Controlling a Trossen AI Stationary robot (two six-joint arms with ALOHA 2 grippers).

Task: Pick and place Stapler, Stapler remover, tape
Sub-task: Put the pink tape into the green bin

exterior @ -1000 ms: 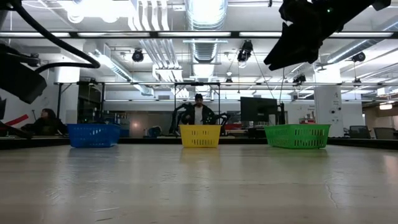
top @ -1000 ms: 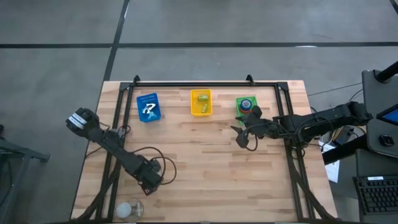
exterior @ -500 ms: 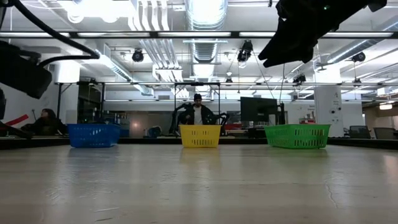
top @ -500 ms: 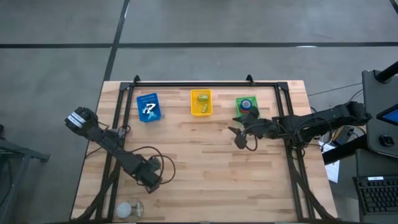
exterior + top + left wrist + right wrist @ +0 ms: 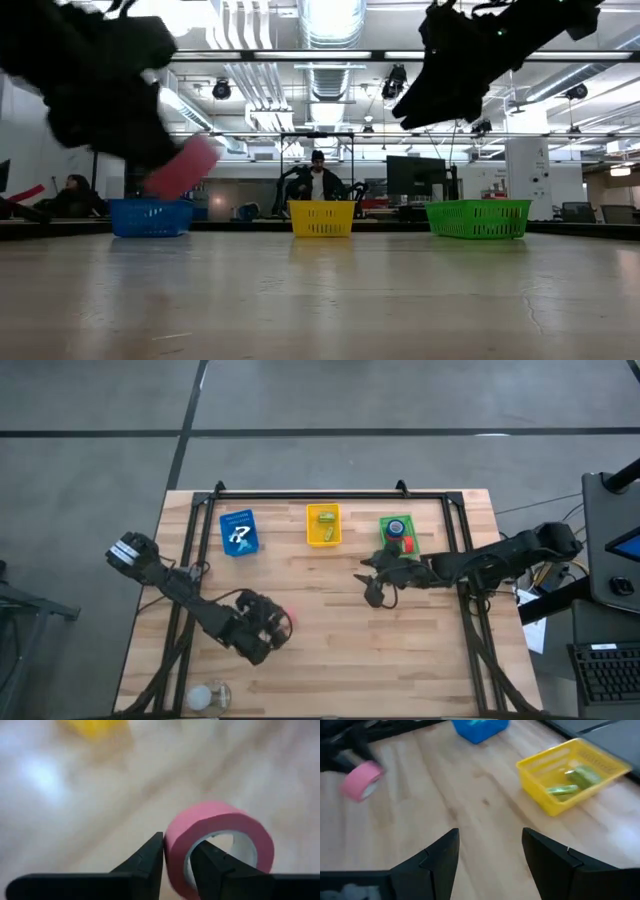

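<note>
- On the left, we see the left tool [image 5: 272, 626] over the near-left part of the worktop [image 5: 330, 650], its two fingers closed on the wall of the pink tape roll [image 5: 220, 842]; the low view shows the roll lifted clear of the surface.
- Along the far edge, we find the blue basket [image 5: 238, 532] holding a white and dark item that we cannot make out.
- Next to the right, apart from it, the yellow basket [image 5: 323, 525] carries a green stapler [image 5: 568, 782].
- Further right, the green basket [image 5: 396, 530] holds a red and blue item too small for us to name.
- Just in front of the green basket, the right tool [image 5: 376, 582] hangs above the worktop with its fingers spread wide, gripping nothing.
</note>
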